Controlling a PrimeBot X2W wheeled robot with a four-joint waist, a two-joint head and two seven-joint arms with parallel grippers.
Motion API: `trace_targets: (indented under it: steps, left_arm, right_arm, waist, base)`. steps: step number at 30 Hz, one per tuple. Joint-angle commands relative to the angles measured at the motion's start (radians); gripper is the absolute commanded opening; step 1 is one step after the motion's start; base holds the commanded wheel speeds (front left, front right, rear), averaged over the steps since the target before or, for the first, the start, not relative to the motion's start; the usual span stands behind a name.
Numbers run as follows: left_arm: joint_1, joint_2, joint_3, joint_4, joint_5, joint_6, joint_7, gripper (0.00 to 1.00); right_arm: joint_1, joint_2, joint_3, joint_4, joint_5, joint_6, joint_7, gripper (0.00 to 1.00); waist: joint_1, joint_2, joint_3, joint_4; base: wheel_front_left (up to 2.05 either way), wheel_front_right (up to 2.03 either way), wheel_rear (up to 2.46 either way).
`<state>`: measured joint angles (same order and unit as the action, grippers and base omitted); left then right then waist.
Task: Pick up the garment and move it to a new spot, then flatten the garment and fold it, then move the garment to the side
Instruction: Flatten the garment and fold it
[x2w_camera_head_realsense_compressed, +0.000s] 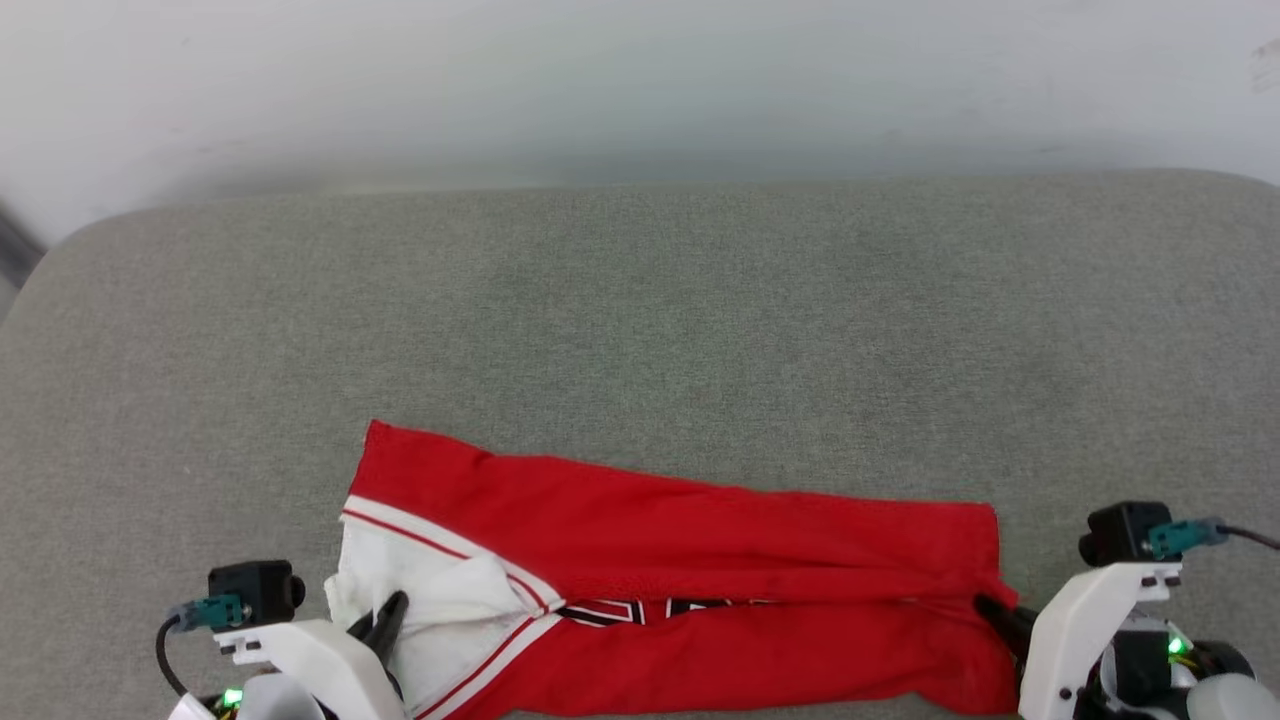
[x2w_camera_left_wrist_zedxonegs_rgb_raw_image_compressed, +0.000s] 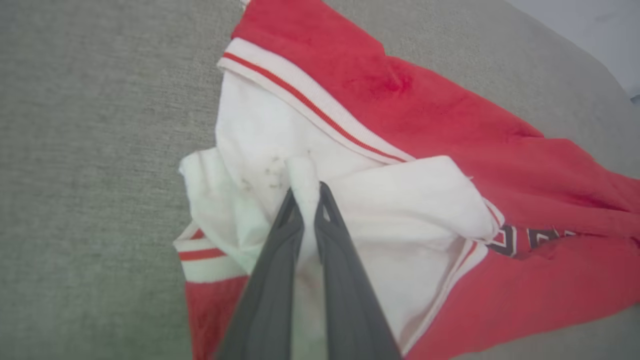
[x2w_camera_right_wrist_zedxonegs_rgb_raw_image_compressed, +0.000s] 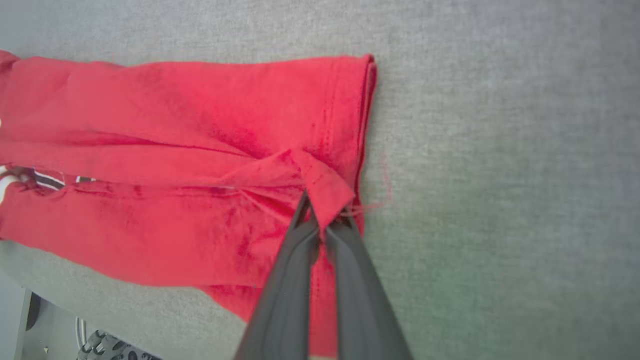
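The garment (x2w_camera_head_realsense_compressed: 680, 560), a red jersey with white sleeves and striped trim, lies folded lengthwise in a long band near the front edge of the grey surface. Black lettering peeks out along the fold. My left gripper (x2w_camera_head_realsense_compressed: 385, 615) is shut on a pinch of the white sleeve at the band's left end, seen close in the left wrist view, where the left gripper (x2w_camera_left_wrist_zedxonegs_rgb_raw_image_compressed: 306, 192) pinches the white cloth (x2w_camera_left_wrist_zedxonegs_rgb_raw_image_compressed: 300, 172) between dark fingers. My right gripper (x2w_camera_head_realsense_compressed: 990, 605) is shut on the red hem at the right end; the right wrist view shows the right gripper (x2w_camera_right_wrist_zedxonegs_rgb_raw_image_compressed: 322, 212) clamping a red fold (x2w_camera_right_wrist_zedxonegs_rgb_raw_image_compressed: 325, 187).
The grey cushioned surface (x2w_camera_head_realsense_compressed: 640, 320) stretches wide behind and to both sides of the garment. A pale wall rises beyond its far edge. Its front edge and some floor show at the lower left of the right wrist view (x2w_camera_right_wrist_zedxonegs_rgb_raw_image_compressed: 60, 330).
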<state>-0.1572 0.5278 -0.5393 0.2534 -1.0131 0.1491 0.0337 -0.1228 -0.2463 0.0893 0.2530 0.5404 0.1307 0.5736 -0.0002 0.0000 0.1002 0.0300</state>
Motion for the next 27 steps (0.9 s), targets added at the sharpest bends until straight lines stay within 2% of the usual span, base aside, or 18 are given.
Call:
trace_targets:
  steps: [1,2,3,4,5,6,7,9,13,18,23,27]
  left_arm:
    - [0.035,0.007,0.002,-0.007,-0.009,0.014,0.002,0.0]
    - [0.051,0.006,-0.002,-0.011,-0.012,0.019,0.006,0.0]
    - [0.063,0.001,-0.005,-0.013,-0.018,0.02,0.007,0.12]
    - [0.071,-0.003,-0.007,-0.014,-0.018,0.023,0.003,0.42]
    - [0.077,-0.007,-0.011,-0.015,-0.014,0.026,-0.002,0.94]
    - [0.084,-0.012,-0.015,-0.017,-0.011,0.027,-0.006,1.0]
    - [0.089,-0.018,-0.012,-0.03,0.017,0.031,-0.061,1.0]
    - [0.086,-0.017,-0.009,-0.047,0.045,0.038,-0.108,1.0]
    - [0.081,-0.023,0.0,-0.1,0.092,0.054,-0.19,1.0]
    - [0.061,-0.017,0.005,-0.182,0.17,0.086,-0.256,1.0]
    - [0.045,-0.015,0.021,-0.264,0.283,0.137,-0.29,1.0]
    - [0.046,-0.034,0.047,-0.334,0.349,0.168,-0.298,1.0]
  right_arm:
    - [0.036,0.011,-0.006,-0.008,-0.004,0.0,0.001,0.0]
    - [0.053,0.017,-0.011,-0.01,-0.005,0.0,-0.001,0.0]
    - [0.072,0.024,-0.013,-0.01,-0.008,0.0,-0.004,0.35]
    - [0.087,0.032,-0.017,-0.01,-0.01,0.0,-0.01,0.92]
    - [0.097,0.039,-0.021,-0.014,-0.013,0.0,-0.022,1.0]
    - [0.107,0.044,-0.028,-0.018,-0.018,0.0,-0.039,1.0]
    - [0.127,0.07,-0.053,-0.044,-0.038,0.0,-0.113,1.0]
    - [0.136,0.083,-0.07,-0.069,-0.047,0.0,-0.154,1.0]
    - [0.152,0.093,-0.111,-0.124,-0.061,0.0,-0.168,1.0]
    - [0.149,0.075,-0.179,-0.172,-0.067,0.0,-0.072,1.0]
    - [0.152,0.057,-0.218,-0.178,-0.097,0.0,0.075,1.0]
    - [0.158,0.082,-0.214,-0.166,-0.115,0.0,0.13,1.0]
  waist:
    - [0.0002,0.0,-0.005,-0.007]
    - [0.0002,0.0,-0.007,-0.009]
    - [0.0002,0.0,-0.009,-0.01]
    - [0.0002,0.0,-0.011,-0.011]
    - [0.0002,0.0,-0.014,-0.013]
    - [0.0002,0.0,-0.017,-0.014]
    - [0.0002,0.0,-0.03,-0.016]
    - [0.0002,0.0,-0.038,-0.015]
    - [0.0002,0.0,-0.059,-0.008]
    - [0.0002,0.0,-0.076,0.009]
    - [0.0002,0.0,-0.075,0.038]
    - [0.0002,0.0,-0.056,0.065]
  base:
    - [0.0,0.0,0.0]
    - [0.0,0.0,0.0]
    - [0.0,0.0,0.0]
    - [0.0,0.0,0.0]
    - [0.0,0.0,0.0]
    - [0.0,0.0,0.0]
    - [0.0,0.0,0.0]
    - [0.0,0.0,0.0]
    - [0.0,0.0,0.0]
    - [0.0,0.0,0.0]
    - [0.0,0.0,0.0]
    - [0.0,0.0,0.0]
